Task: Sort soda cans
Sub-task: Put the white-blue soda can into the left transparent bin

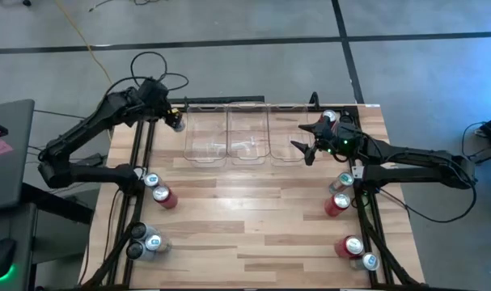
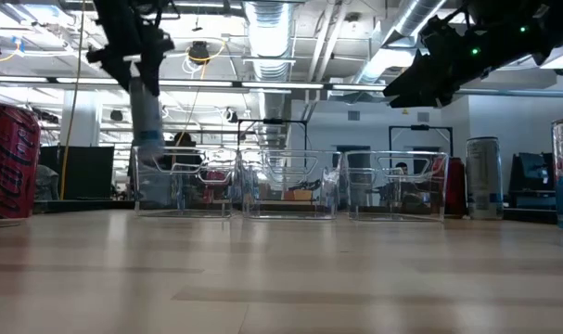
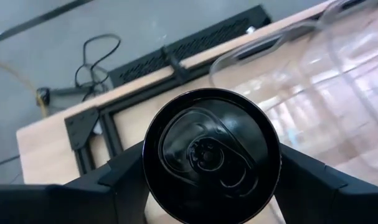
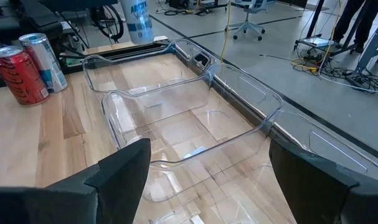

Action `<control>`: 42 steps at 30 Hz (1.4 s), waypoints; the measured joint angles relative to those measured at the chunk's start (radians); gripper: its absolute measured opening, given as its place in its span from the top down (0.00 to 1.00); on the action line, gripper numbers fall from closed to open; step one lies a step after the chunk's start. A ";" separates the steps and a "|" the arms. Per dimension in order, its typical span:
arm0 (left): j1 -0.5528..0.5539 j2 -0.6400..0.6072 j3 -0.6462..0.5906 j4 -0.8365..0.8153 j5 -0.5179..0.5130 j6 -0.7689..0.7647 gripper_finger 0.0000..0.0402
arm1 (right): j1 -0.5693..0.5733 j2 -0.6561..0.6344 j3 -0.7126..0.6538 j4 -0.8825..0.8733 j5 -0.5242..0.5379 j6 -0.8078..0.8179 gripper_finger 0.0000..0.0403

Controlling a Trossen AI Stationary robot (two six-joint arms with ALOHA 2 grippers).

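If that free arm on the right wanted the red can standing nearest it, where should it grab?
Around the middle of the red can's round side, coming down from above with the right pincer open wide. It stands upright, so its curved wall suits two fingers. A silver-blue can stands close to it, so the fingers should probably close across the sides facing away from that neighbour.

The left arm reaches from the counter's left edge toward its far side, elbow bent, its pincer [image 1: 174, 121] raised and clamped on a can [image 3: 211, 154], fingers [image 3: 123, 180] pressed on both sides. The right arm stretches in from the right, its pincer [image 1: 307, 144] held high, apparently empty, fingers [image 4: 123, 168] spread wide.
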 joint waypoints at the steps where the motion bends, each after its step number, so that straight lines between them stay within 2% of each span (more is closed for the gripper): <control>1: -0.011 0.000 0.011 0.001 0.001 -0.001 0.33 | 0.000 0.000 0.000 0.000 0.000 0.000 0.13; 6: -0.079 0.011 0.050 0.013 0.011 0.012 0.33 | 0.000 0.000 0.000 0.006 0.000 0.000 0.13; 9: -0.130 0.030 0.052 0.074 0.016 0.047 0.33 | 0.000 0.000 0.000 0.018 0.000 0.000 0.13; 16: -0.186 0.146 0.053 0.191 0.019 0.119 0.33 | 0.001 0.000 0.000 0.035 0.000 0.008 0.13; 26: -0.088 0.338 0.053 0.232 0.015 0.174 0.33 | 0.002 0.000 0.000 0.012 0.000 0.009 0.13; 32: -0.026 0.404 0.053 0.276 0.023 0.197 0.33 | 0.002 0.000 0.000 -0.001 0.000 0.009 0.13; 42: 0.004 0.478 0.053 0.327 0.045 0.219 0.32 | 0.002 0.000 0.000 -0.025 0.000 0.007 0.13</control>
